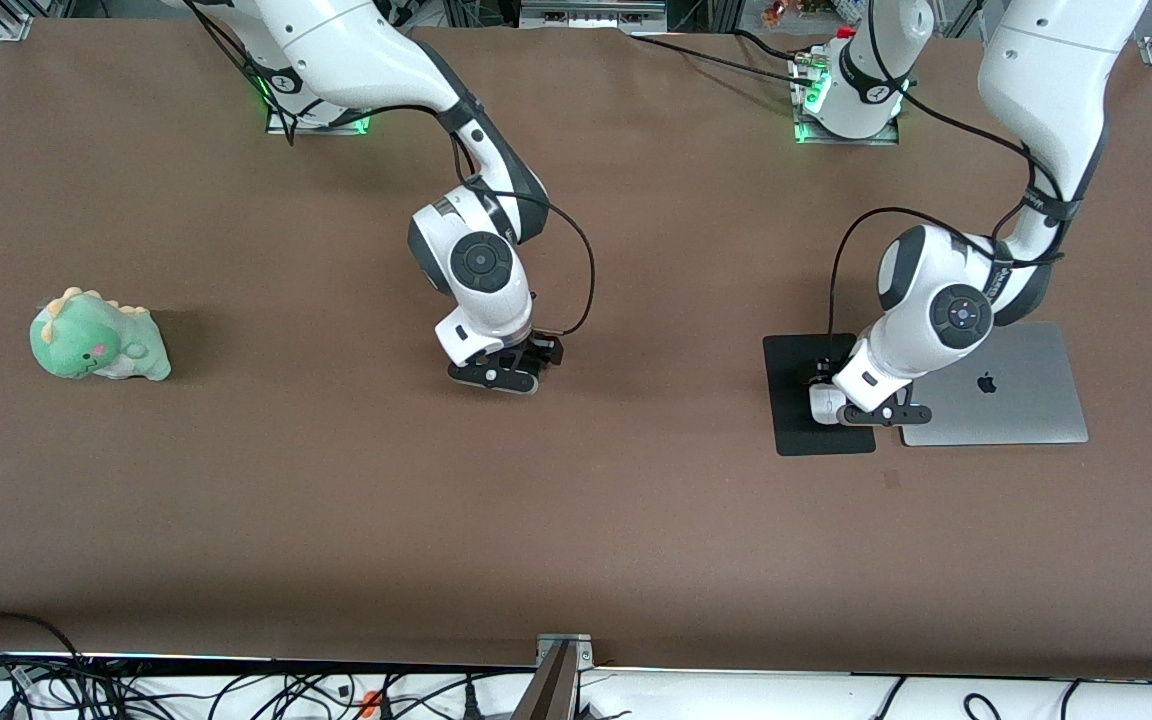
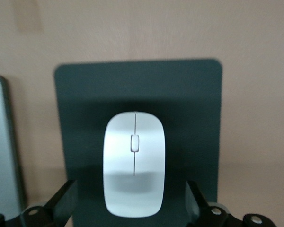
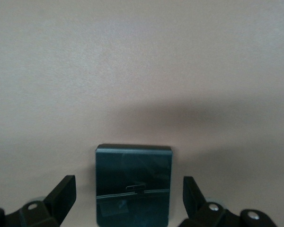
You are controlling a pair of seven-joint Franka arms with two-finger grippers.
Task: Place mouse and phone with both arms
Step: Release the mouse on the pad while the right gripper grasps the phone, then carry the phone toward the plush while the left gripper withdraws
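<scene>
Brown table (image 1: pixel 636 520): mouse (image 2: pixel 134 163) below spread left hand (image 2: pixel 132 201) fingers; phone (image 3: pixel 133 185) below spread right hand (image 3: pixel 130 198) fingers.

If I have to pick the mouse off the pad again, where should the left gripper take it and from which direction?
Grip the mouse across its two long sides near the middle, coming straight down from above. It lies flat on the mouse pad, its narrow oval body already centred below the open fingers of the left gripper.

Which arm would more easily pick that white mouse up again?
The left: its open left gripper hovers above the mouse on the mouse pad. The right gripper is open above the phone.
</scene>
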